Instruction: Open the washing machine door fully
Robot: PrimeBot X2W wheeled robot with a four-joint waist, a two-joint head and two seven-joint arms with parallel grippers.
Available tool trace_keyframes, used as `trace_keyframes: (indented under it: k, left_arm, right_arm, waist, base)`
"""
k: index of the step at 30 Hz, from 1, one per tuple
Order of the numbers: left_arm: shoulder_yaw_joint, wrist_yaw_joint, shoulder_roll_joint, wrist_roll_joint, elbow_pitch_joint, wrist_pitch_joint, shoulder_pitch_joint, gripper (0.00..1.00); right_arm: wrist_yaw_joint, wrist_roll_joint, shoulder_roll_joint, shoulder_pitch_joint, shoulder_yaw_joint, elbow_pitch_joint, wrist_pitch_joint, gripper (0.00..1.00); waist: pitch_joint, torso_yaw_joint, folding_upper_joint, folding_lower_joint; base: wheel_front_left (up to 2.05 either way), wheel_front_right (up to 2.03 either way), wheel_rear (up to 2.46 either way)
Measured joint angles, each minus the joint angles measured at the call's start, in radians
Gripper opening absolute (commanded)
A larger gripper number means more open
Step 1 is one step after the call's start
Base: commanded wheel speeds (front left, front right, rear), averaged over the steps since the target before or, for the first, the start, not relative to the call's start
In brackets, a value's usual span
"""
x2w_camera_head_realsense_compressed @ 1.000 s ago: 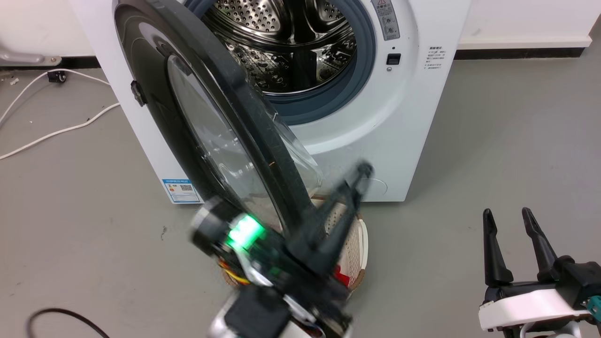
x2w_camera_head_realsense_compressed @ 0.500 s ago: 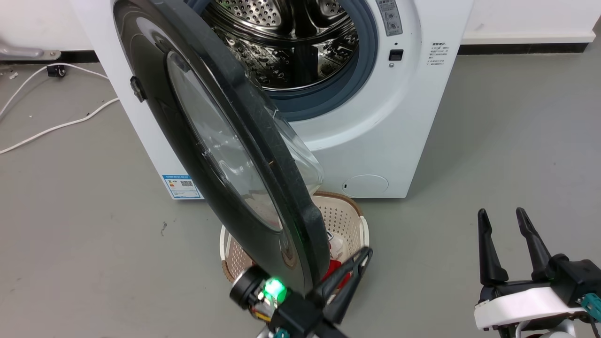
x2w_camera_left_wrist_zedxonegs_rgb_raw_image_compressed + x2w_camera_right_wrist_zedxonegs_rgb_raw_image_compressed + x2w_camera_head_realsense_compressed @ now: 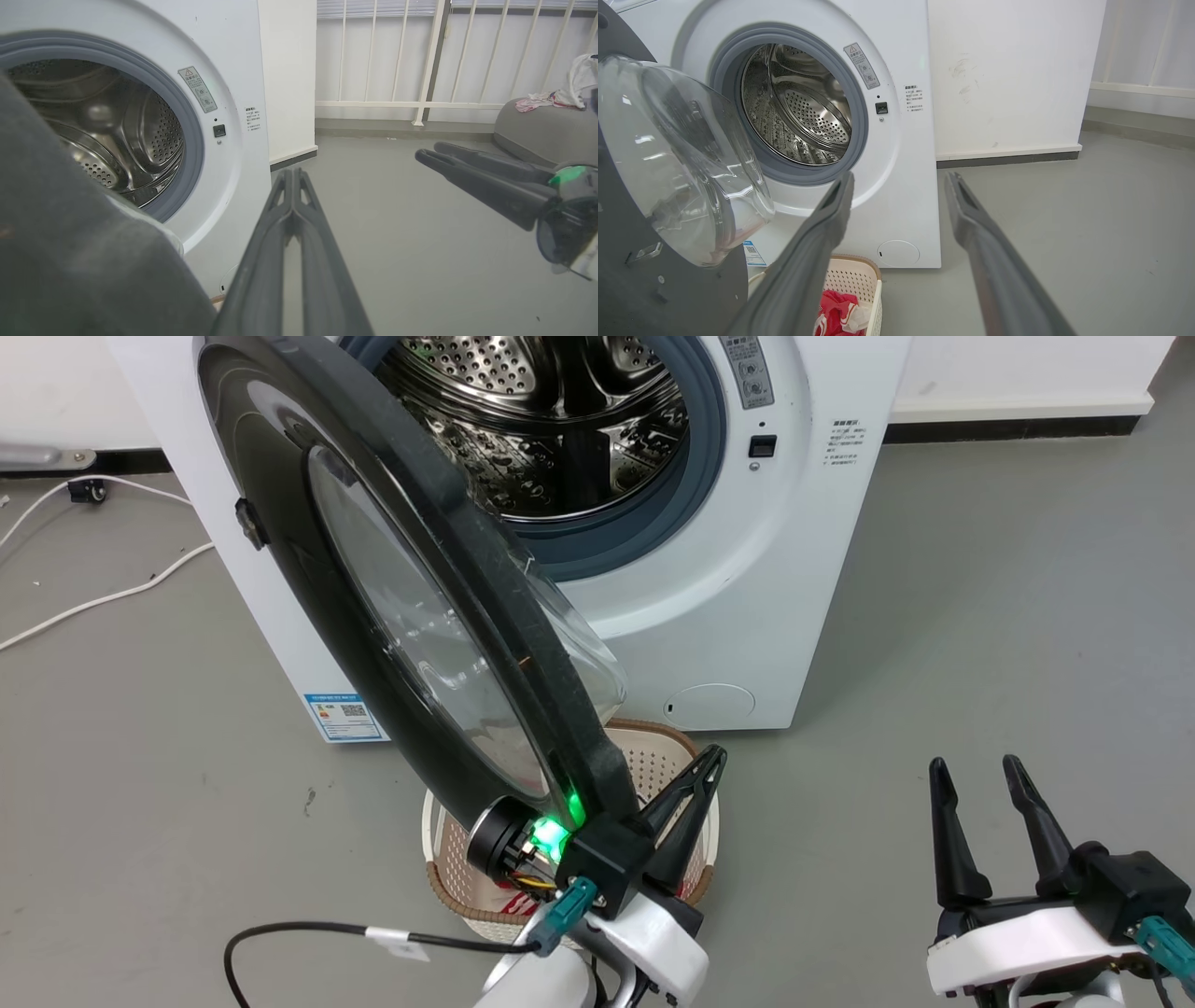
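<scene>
The white washing machine [image 3: 747, 616] stands ahead with its steel drum [image 3: 560, 420] exposed. The washing machine door [image 3: 308, 579], black-rimmed with a bulging glass bowl [image 3: 677, 158], swings out toward me, edge-on. My left gripper [image 3: 711, 754] is shut with nothing in it, low down just right of the door's free edge; its wrist sits against the rim's lower end, and contact cannot be told. In the left wrist view the shut fingers [image 3: 293, 173] point past the blurred door edge [image 3: 70, 261]. My right gripper [image 3: 973, 765] hangs open at the lower right, apart from the machine.
A cream laundry basket [image 3: 439, 882] with red cloth [image 3: 836, 312] sits on the floor under the door. White cables [image 3: 93, 597] lie at the left, a black cable [image 3: 308, 929] near my left arm. A white railing [image 3: 430, 60] and a grey mound [image 3: 537, 126] lie to the right.
My left gripper dropped from beside the door's lower rim, then rose again close to that rim. The camera shifted a little. The door's angle and the right gripper look unchanged.
</scene>
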Motion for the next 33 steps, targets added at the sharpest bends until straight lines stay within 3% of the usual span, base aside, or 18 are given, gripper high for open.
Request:
trace_keyframes:
  k: [11, 17, 24, 33]
  left_arm:
    - [-0.046, 0.091, -0.006, -0.083, 0.089, -0.001, -0.046, 0.0]
    - [-0.02, 0.136, -0.008, -0.097, 0.071, -0.001, 0.003, 0.0]
    - [0.002, 0.176, 0.046, -0.081, -0.043, -0.003, 0.13, 0.0]
    - [0.015, 0.229, 0.117, -0.084, -0.17, 0.004, 0.256, 0.0]
  right_arm:
    - [0.0, 0.025, 0.0, 0.0, -0.01, 0.009, 0.0, 1.0]
    - [0.0, 0.025, 0.0, 0.006, -0.009, 0.009, -0.001, 1.0]
    - [0.0, 0.027, 0.0, 0.028, -0.019, 0.008, -0.002, 1.0]
    - [0.0, 0.026, 0.0, 0.035, -0.029, 0.001, -0.001, 1.0]
  waist:
    - [-0.003, 0.009, 0.0, 0.0]
    - [-0.019, 0.012, 0.0, 0.0]
    - [-0.023, 0.055, 0.0, -0.0001]
    - [-0.015, 0.161, 0.0, -0.0001]
  base:
    - [0.0, 0.0, 0.0]
    - [0.0, 0.0, 0.0]
    - [0.0, 0.0, 0.0]
    - [0.0, 0.0, 0.0]
